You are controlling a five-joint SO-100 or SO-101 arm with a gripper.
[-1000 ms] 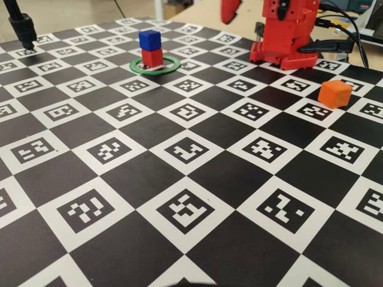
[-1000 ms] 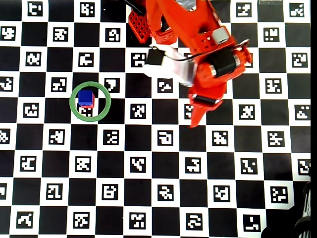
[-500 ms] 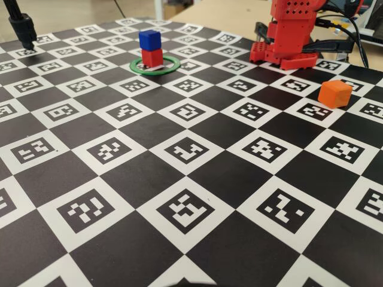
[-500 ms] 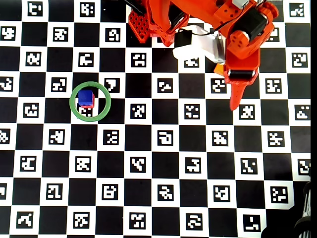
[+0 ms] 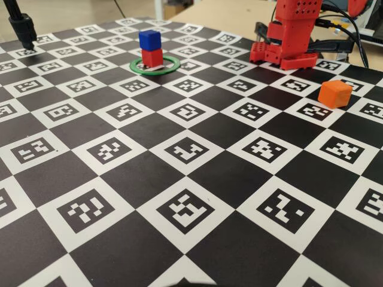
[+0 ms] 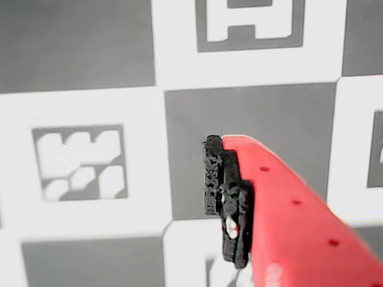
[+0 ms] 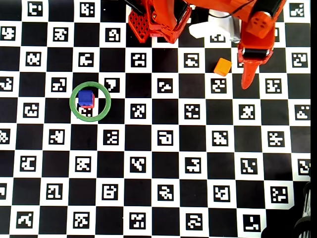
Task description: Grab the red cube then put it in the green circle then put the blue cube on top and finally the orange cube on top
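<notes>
Blue cube (image 5: pixel 149 39) being carried by red cube (image 5: pixel 152 57) inside green circle (image 7: pixel 89 101). Orange cube (image 7: pixel 223 66) being left on surface (image 5: pixel 191 197), tool (image 7: pixel 246 83) being positioned beside it; grip state unreadable.

No readable words, numbers or brand marks appeared in any view. The checkered mat (image 5: pixel 191 149) carried only black-and-white square fiducial markers, coded patterns rather than text; the cubes and arm bore no labels.
</notes>
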